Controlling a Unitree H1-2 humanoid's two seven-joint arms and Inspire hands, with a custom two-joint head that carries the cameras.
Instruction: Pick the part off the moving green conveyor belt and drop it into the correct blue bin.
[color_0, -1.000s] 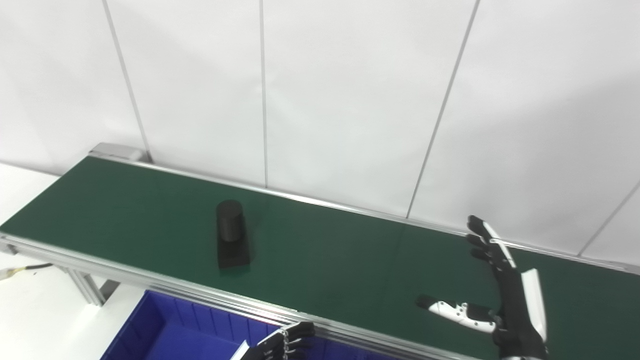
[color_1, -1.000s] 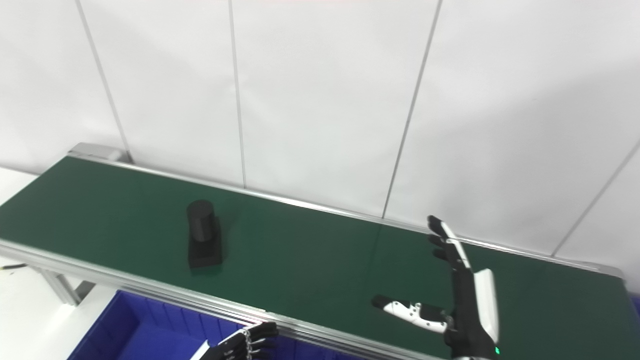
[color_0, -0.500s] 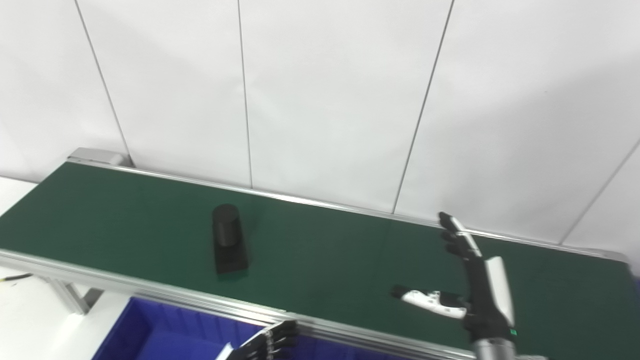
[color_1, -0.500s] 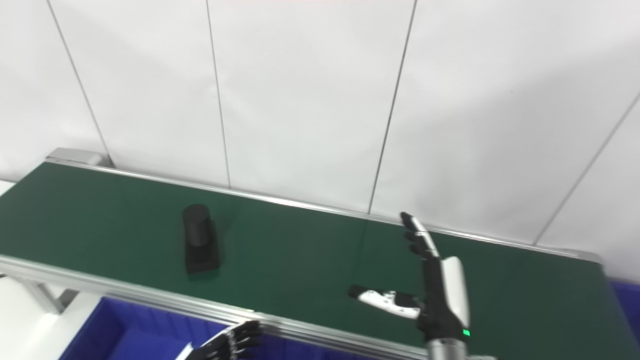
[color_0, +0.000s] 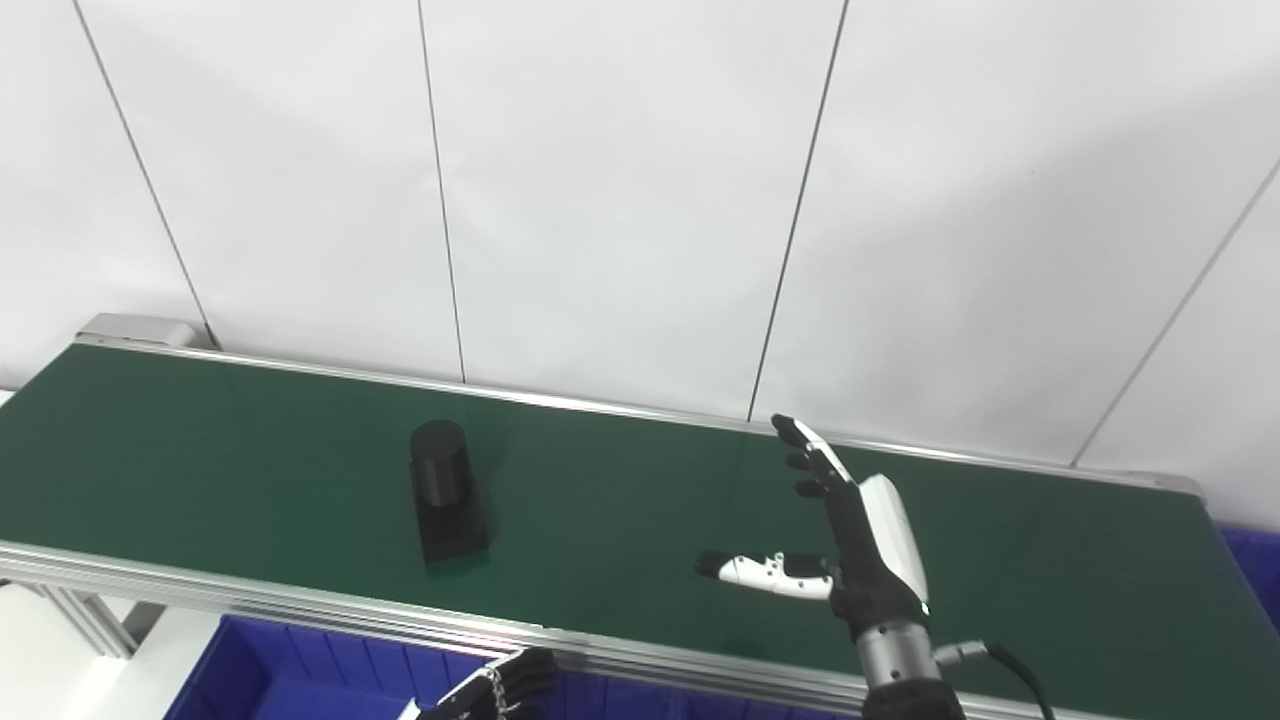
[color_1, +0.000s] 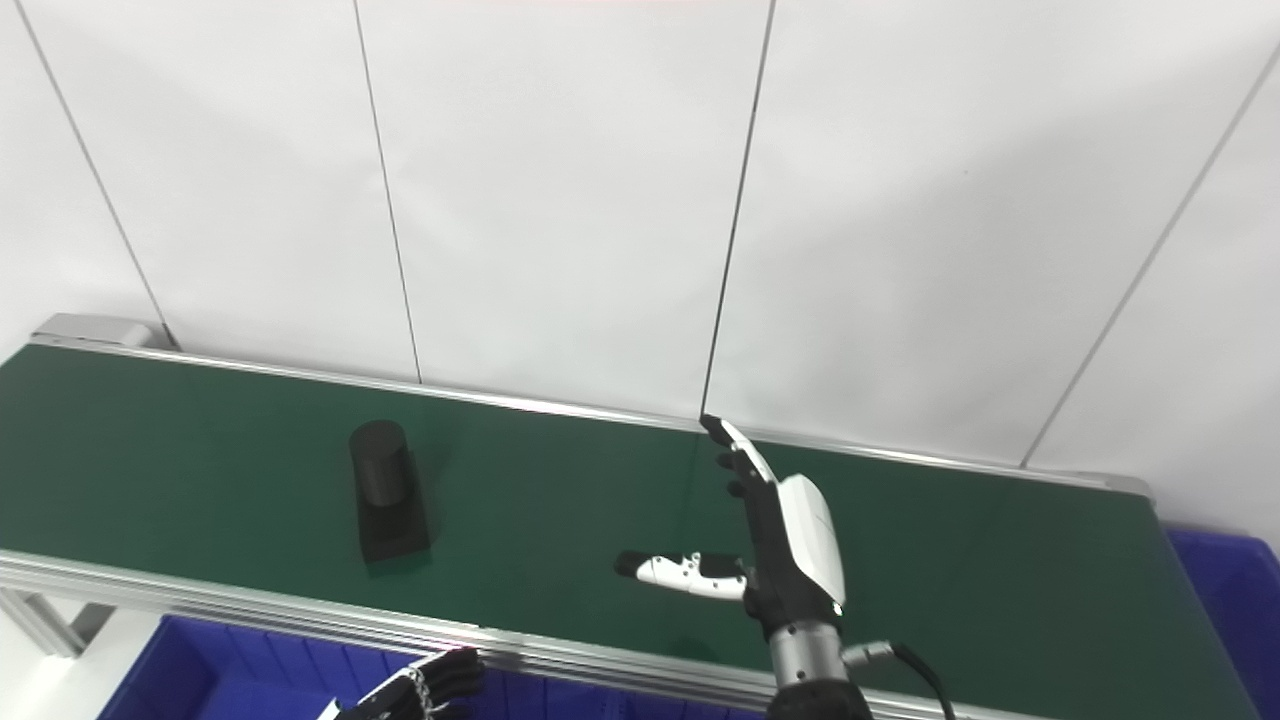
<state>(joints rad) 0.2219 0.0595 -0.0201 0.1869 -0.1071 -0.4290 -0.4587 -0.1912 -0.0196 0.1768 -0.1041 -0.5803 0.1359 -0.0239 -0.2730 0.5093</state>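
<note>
A black part (color_0: 446, 492), an upright cylinder on a flat rectangular base, stands on the green conveyor belt (color_0: 620, 510), left of its middle. My right hand (color_0: 843, 530) is open above the belt, fingers stretched toward the wall and thumb pointing left at the part, well to the part's right and apart from it. My left hand (color_0: 495, 689) shows only as curled fingers at the bottom edge, below the belt's near rail, over a blue bin (color_0: 300, 670). It holds nothing that I can see.
The belt has aluminium rails (color_0: 300, 610) along both sides and ends at the right (color_0: 1190, 485). A second blue bin (color_1: 1230, 580) sits beyond the belt's right end. White wall panels stand right behind the belt.
The camera has swung to the right, so the whole scene shifted left. The part rode a little to the right along the belt. My right hand stayed open over the belt.
</note>
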